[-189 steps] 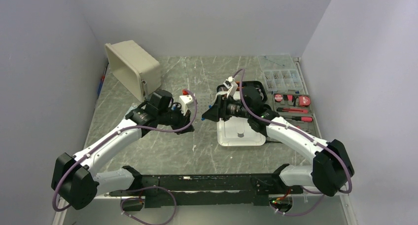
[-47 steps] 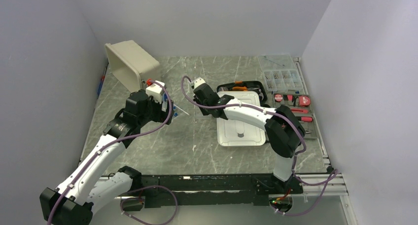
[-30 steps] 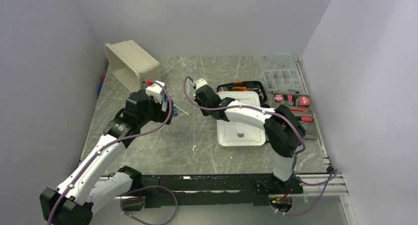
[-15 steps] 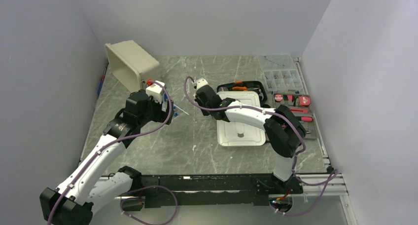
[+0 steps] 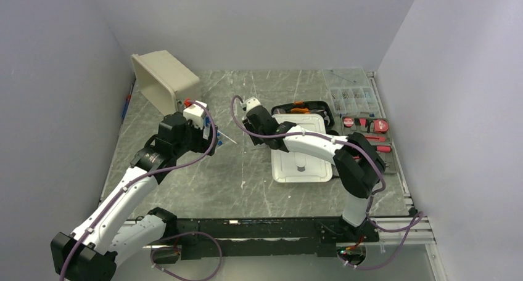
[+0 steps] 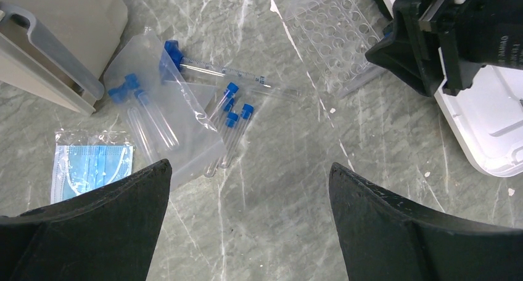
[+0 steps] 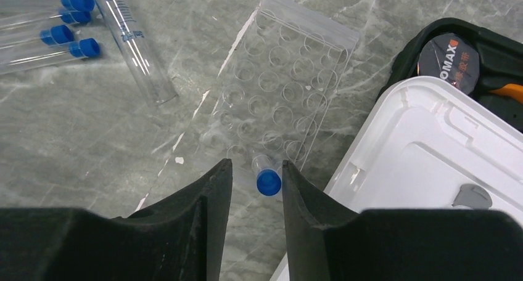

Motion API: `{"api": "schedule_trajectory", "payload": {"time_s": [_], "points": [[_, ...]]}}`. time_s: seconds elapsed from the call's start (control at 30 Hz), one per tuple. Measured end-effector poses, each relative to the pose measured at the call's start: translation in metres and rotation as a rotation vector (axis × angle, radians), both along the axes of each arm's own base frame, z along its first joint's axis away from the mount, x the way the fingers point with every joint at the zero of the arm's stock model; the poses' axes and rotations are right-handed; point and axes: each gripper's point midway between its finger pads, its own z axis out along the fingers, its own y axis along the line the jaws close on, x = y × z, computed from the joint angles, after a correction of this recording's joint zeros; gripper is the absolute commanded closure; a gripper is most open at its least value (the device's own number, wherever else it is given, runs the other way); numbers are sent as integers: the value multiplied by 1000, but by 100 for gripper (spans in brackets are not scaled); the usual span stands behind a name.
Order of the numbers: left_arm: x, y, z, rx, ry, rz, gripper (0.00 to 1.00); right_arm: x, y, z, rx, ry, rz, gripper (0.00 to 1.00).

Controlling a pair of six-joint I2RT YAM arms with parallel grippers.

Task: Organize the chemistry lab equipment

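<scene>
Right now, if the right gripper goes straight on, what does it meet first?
Probably the blue-capped tube between the fingers of the right gripper, at the edge of the clear rack; depth unclear.

Bare desk (image 6: 277, 232) lies open beside the loose tubes (image 6: 231, 133) — rightward, the right gripper (image 7: 254, 170) crowds the rack (image 7: 284, 90), with the white lid (image 7: 432, 151) seemingly just beside.

Left arm (image 5: 132, 179) is raised, left hand (image 6: 250, 166) held wide open, pointed more sideways than down. Right arm (image 5: 308, 146) is stretched leftward, right hand (image 7: 255, 164) pointed down, fingers narrowly parted.
</scene>
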Motion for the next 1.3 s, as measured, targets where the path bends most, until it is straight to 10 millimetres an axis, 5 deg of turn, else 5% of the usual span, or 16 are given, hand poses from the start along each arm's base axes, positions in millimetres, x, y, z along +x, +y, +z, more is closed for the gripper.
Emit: {"api": "schedule_trajectory", "payload": {"time_s": [0.4, 0.57, 0.8, 1.03, 1.3], "points": [[1, -1, -6, 7, 18, -4, 1, -4, 5, 68, 130, -73, 25, 54], [4, -7, -27, 28, 89, -28, 12, -1, -3, 91, 205, -87, 8, 54], [5, -10, -78, 105, 259, -47, 31, 0, -62, 104, 322, -86, -78, 53], [14, -19, -107, 142, 371, -72, 42, -9, -127, 110, 399, -118, -175, 53], [23, -21, -141, 195, 481, -62, 49, -26, -144, 113, 441, -135, -168, 52]]}}
